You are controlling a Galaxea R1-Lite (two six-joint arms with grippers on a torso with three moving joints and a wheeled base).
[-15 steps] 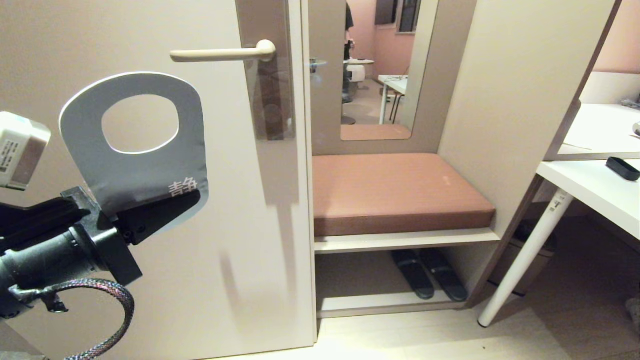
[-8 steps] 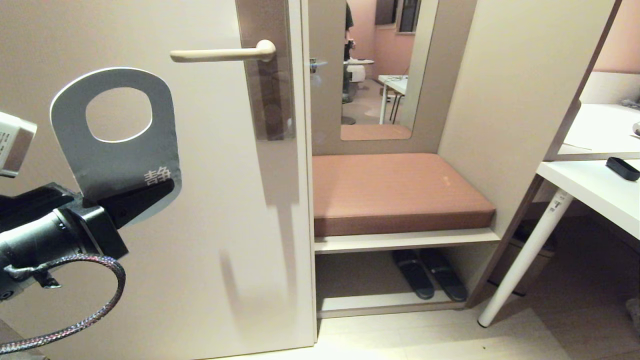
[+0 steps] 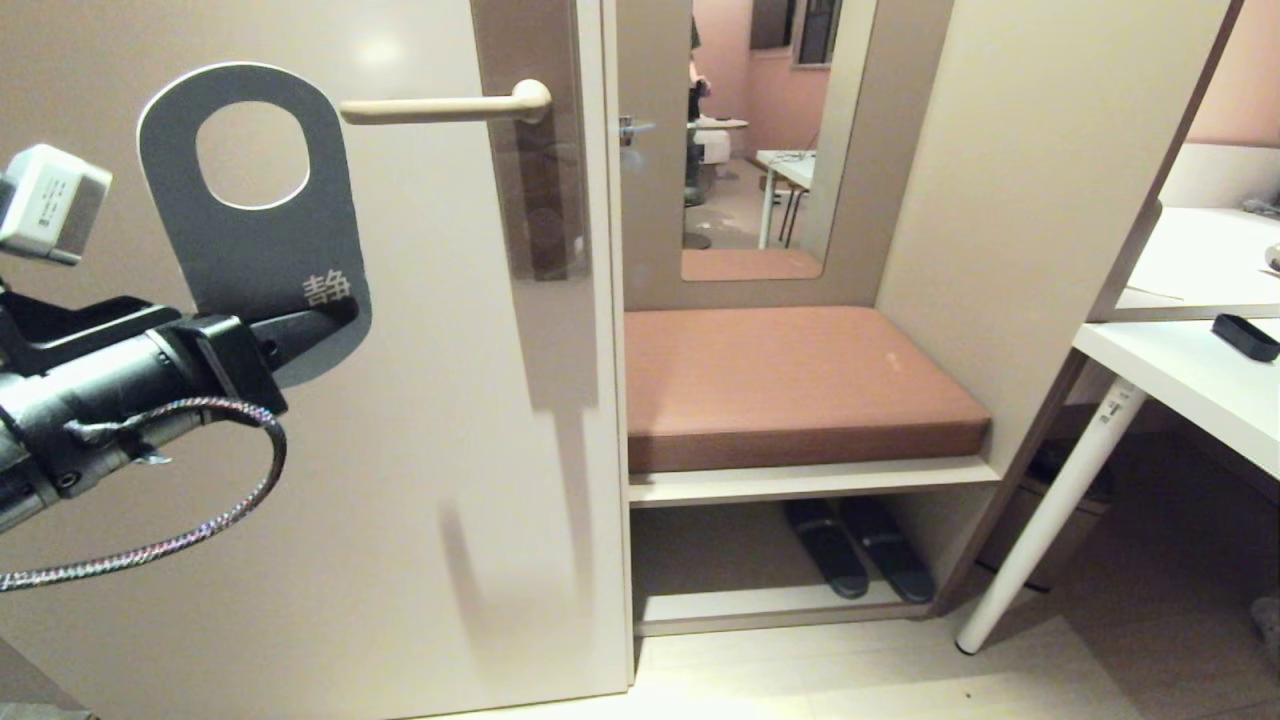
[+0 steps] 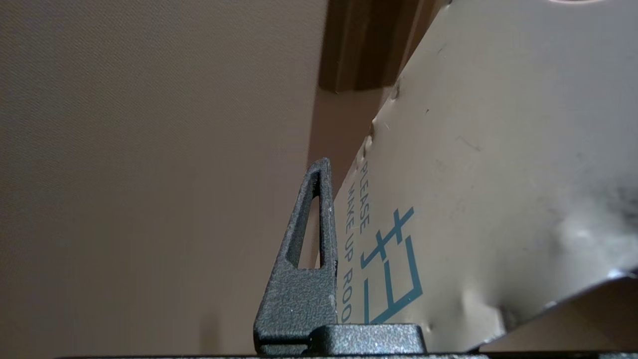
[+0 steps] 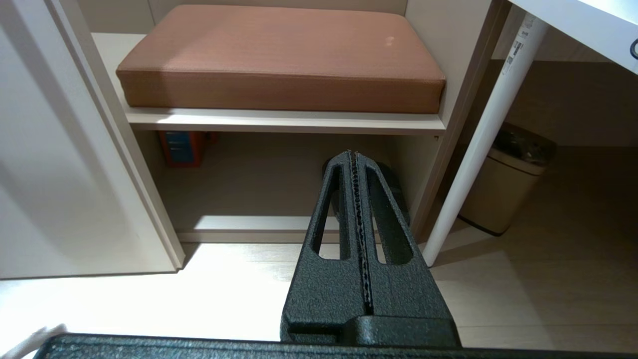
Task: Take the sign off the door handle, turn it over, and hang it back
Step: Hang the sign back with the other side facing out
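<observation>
Left gripper [image 3: 335, 318] pinches the lower end of the oblong grey-blue card sign [image 3: 262, 240], upright, fingers clamped tight, hole level with and just left of the slim cream lever door handle [image 3: 445, 105]; right gripper [image 5: 357, 155] parked, fingers pressed together.

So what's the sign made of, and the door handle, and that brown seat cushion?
The sign looks like thin coated card: flat, slightly glossy, with small dents along one edge where the left gripper pinches it. The door handle seems smooth and cream, maybe painted metal or plastic; hard to tell. The cushion looks like padded brown leatherette or fine-woven fabric, matte with soft rounded edges.
</observation>
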